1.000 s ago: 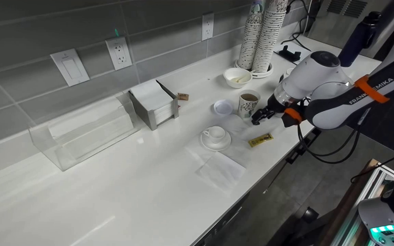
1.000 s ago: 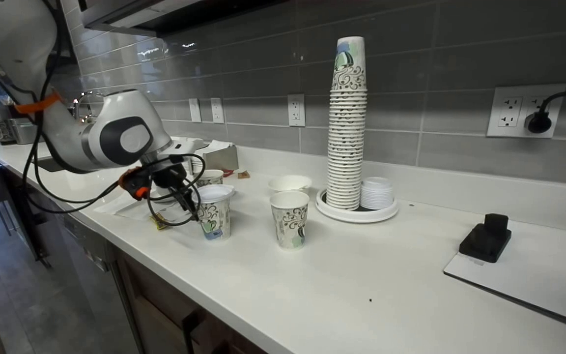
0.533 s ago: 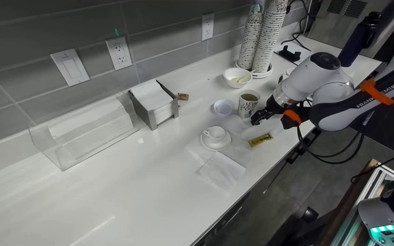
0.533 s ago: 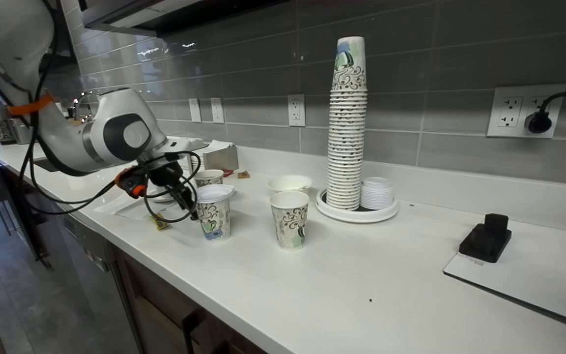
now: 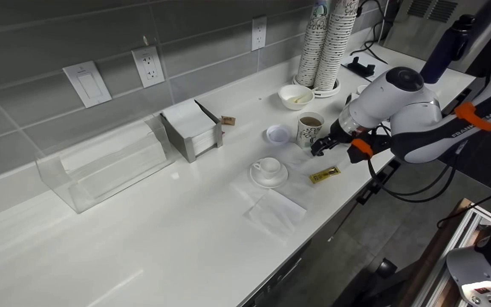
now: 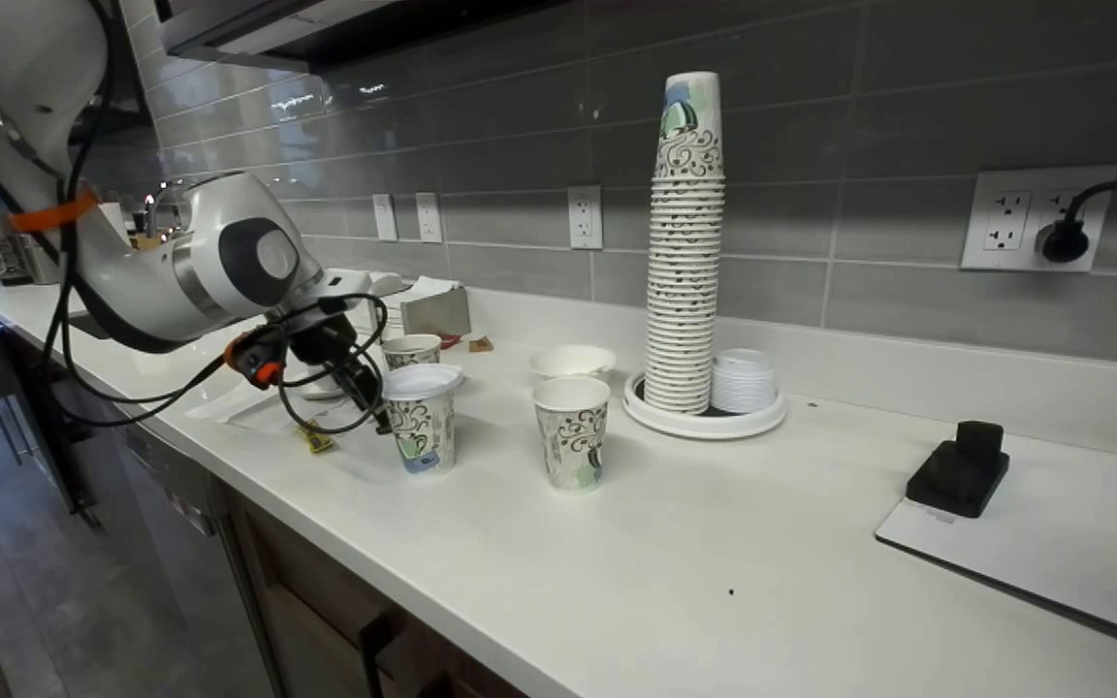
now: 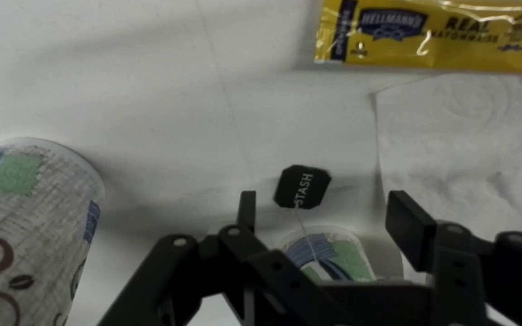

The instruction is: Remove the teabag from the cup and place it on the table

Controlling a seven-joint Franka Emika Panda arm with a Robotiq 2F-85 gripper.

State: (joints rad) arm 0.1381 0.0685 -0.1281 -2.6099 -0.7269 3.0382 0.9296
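The patterned paper cup (image 5: 307,135) holds brown tea and stands upright on the white table (image 5: 164,243). In an exterior view it is partly hidden behind a lidded cup, and its rim and wall (image 6: 413,351) show. In the wrist view its patterned wall (image 7: 340,253) shows beyond my jaws. A black STASH tag (image 7: 302,186) hangs on a thin string outside it. The teabag itself is hidden. My gripper (image 7: 322,208) is open, with the tag and string in the gap between its fingers, touching neither. In an exterior view the gripper (image 5: 318,150) is low beside the cup.
A lidded paper cup (image 6: 423,427) stands close to my gripper; another paper cup (image 6: 573,436) stands beyond. A yellow mayonnaise packet (image 5: 324,175), white cup (image 5: 270,167) on a saucer, loose lid (image 5: 278,134), napkins (image 5: 277,209) and white bowl (image 5: 296,97) are around.
My gripper has shifted very slightly, left in an exterior view, staying low beside the cup. The arm's forearm has swung a little. The objects on the table look the same.
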